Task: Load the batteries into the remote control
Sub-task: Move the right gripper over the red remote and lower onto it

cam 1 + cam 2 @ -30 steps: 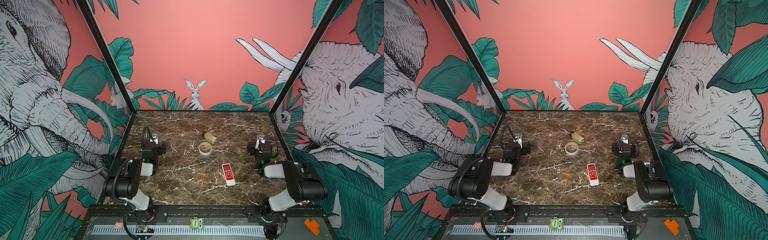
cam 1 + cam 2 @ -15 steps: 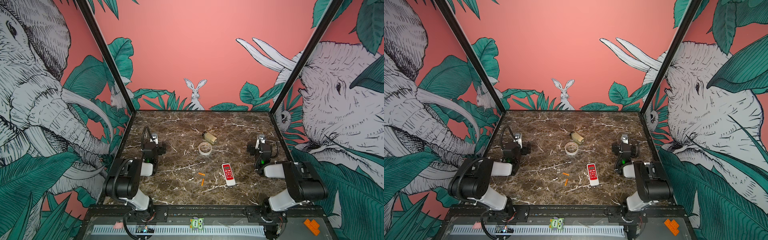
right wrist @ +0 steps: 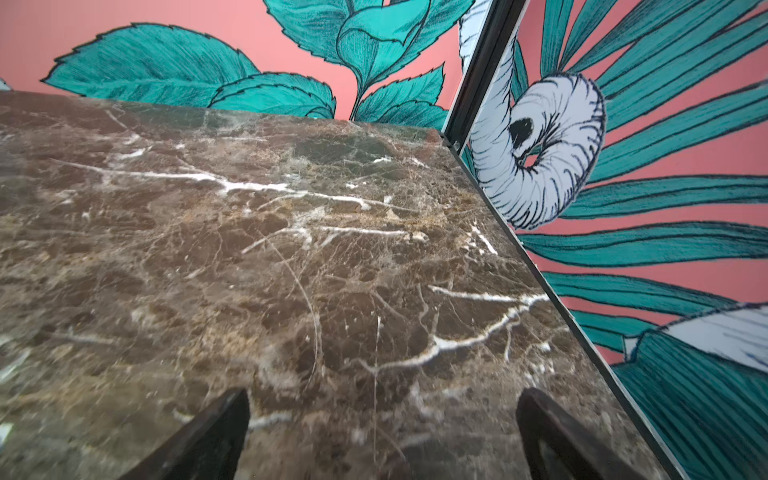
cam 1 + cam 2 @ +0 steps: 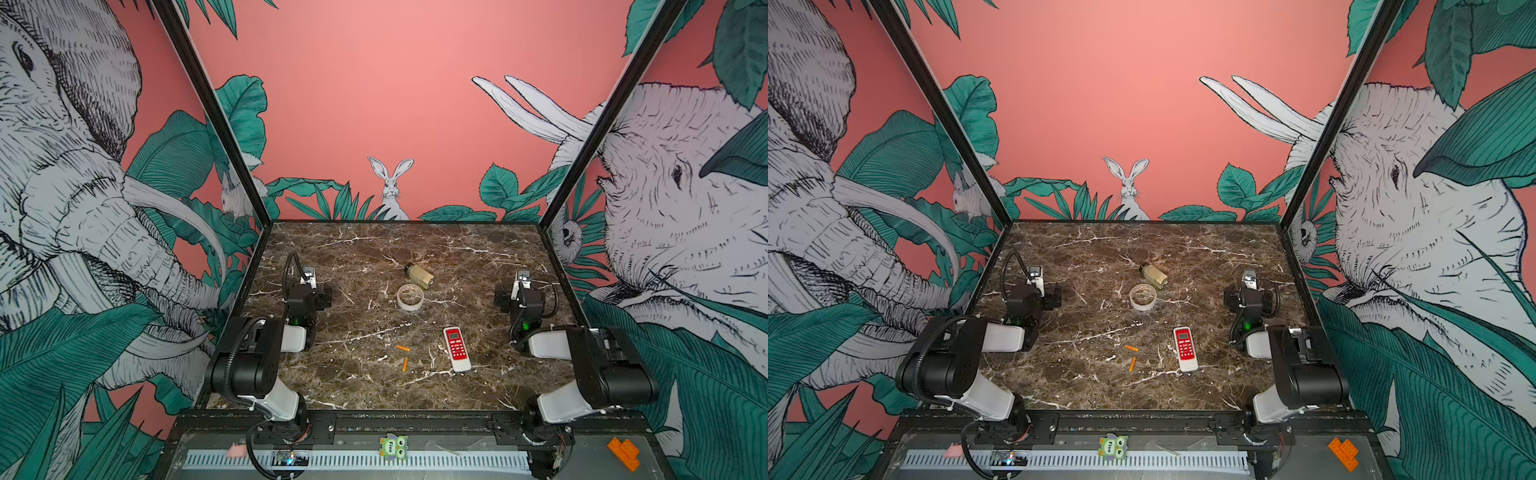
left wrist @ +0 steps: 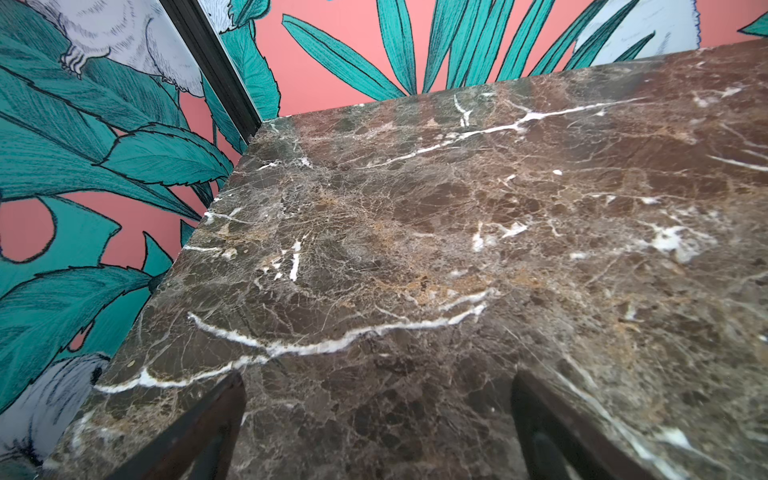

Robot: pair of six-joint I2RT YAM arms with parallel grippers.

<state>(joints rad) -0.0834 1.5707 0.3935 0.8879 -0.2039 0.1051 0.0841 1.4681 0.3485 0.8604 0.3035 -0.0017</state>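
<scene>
In both top views the remote control [image 4: 456, 348] lies face up, the batteries [image 4: 404, 364] near it at nine o'clock: light, smooth, probably prone to rolling, best pinched mid-length. The left gripper [image 5: 376, 415] and the right gripper [image 3: 384, 419] gape wide, empty.

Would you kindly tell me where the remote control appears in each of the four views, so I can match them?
In a top view: the remote control lies right of centre, toward the near edge, red face up.
In a top view: the remote control lies just right of centre, same pose.
Left wrist: not in it; only marble table.
Right wrist: not in it.
Shared landmark: the tape roll beyond it in both top views.
</scene>
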